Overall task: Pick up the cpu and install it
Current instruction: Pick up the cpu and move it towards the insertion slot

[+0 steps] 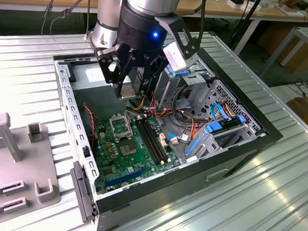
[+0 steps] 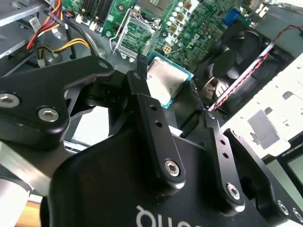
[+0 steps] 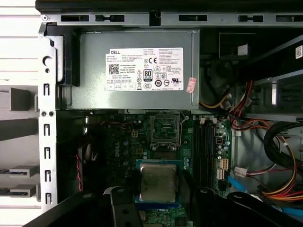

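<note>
Silvery-grey metal tops the small flat square cpu (image 2: 162, 87), and I have it clamped by two opposite edges between the fingers of my black gripper (image 2: 167, 79). That edge grip keeps the chip level, underside facing down, I judge so it can meet the metal-framed rectangular socket (image 3: 165, 128) squarely. The cpu hangs above that socket on the green motherboard (image 1: 114, 160), clear of it and not yet seated. Long black memory slots (image 3: 204, 151) lie just beside the socket, apart from the fingers.

Silvery-grey cpu (image 3: 158, 182) — green motherboard (image 1: 112, 157)
</note>
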